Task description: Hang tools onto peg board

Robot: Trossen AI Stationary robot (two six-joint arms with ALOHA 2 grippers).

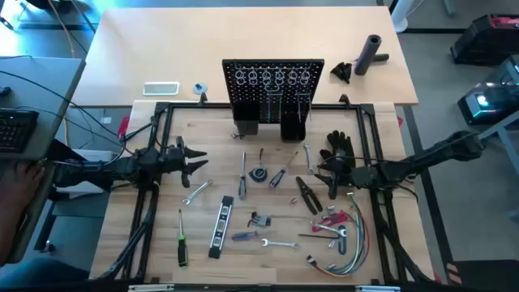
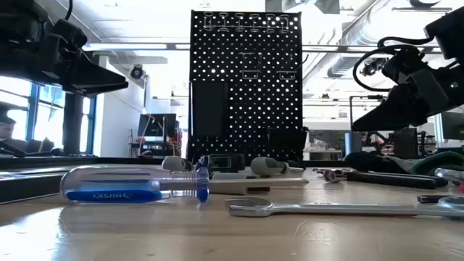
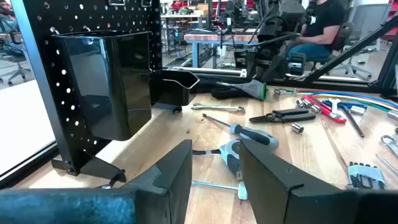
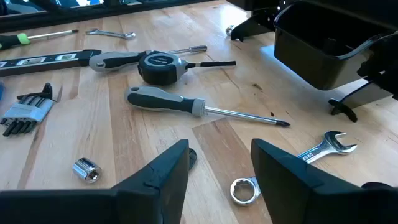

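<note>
High view first: the wooden desk (image 1: 243,259) is seen to carry everything, and the black peg board (image 1: 273,89) is stood upright at its far edge, midway between the two arms, with ring hooks along its top row and two black bins hung on its front; nothing from the desk is seen hung on it; the left tool (image 1: 195,161) is held above the desk's left side, its fingers parted by a moderate gap with nothing between them; the right tool (image 1: 324,173) is held at the right side beside the black glove (image 1: 339,146), its fingers parted partway and empty; the black-yellow level (image 1: 220,226) is laid near the front, with the green-handled screwdriver (image 1: 182,243) to its left; the black pliers (image 1: 307,195) are laid just beside the right tool; the grey-handled screwdriver (image 4: 177,104) and the combination wrench (image 4: 311,154) are seen past the right tool's fingers; the hex keys (image 4: 25,115) are laid well apart from them.
</note>
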